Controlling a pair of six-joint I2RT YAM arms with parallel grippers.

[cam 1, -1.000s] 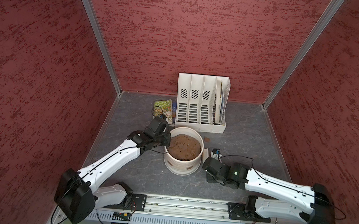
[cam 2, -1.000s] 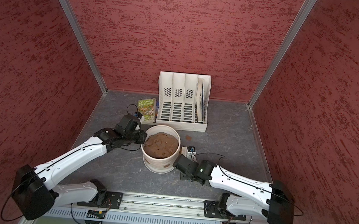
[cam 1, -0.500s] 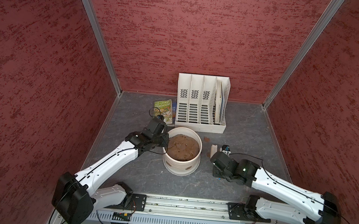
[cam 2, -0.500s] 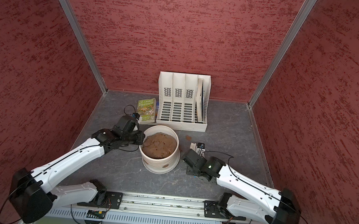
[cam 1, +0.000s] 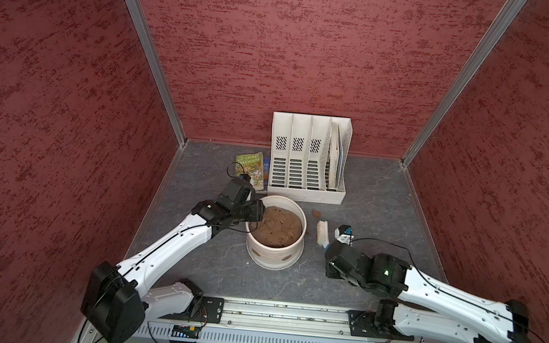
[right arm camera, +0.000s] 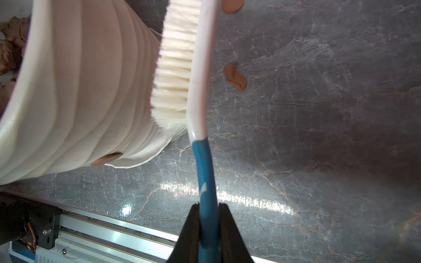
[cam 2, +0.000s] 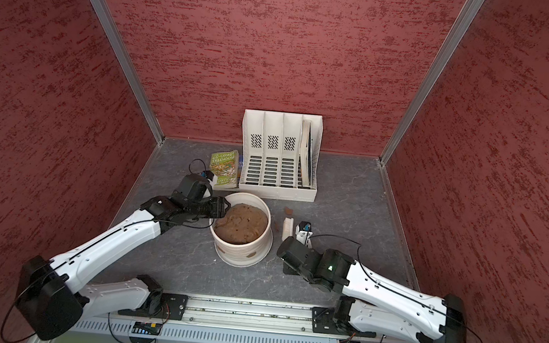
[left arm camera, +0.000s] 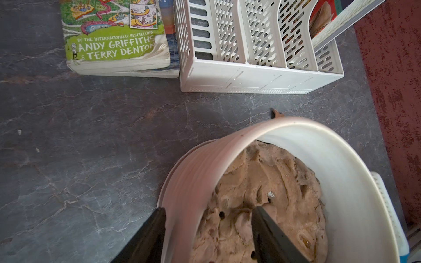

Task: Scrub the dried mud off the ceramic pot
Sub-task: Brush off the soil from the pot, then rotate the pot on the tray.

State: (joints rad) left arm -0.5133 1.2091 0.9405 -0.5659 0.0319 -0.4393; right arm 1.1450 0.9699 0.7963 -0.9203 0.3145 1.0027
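A: How does the right claw stand?

B: It is pressed together on the blue handle of the brush. The brush runs straight away from the claw, along the side of the ceramic pot, with its bristles turned to the ribbed wall.

A: And where is the dried mud?

B: One patch sits low on that wall, just above the saucer base. It lies closer to the claw than the bristles do. So the brush head probably has to come back and down, or the pot has to turn.

A: Does the left claw hold the pot?

B: No, it is spread astride the rim, one finger outside and one over the soil. The right arm is nearer to the patch.

A: What do the views add to each other?

B: Both top views show two patches on the pot's near wall, and a strip of bench between brush and pot. The right wrist view shows only one patch and hides that gap.
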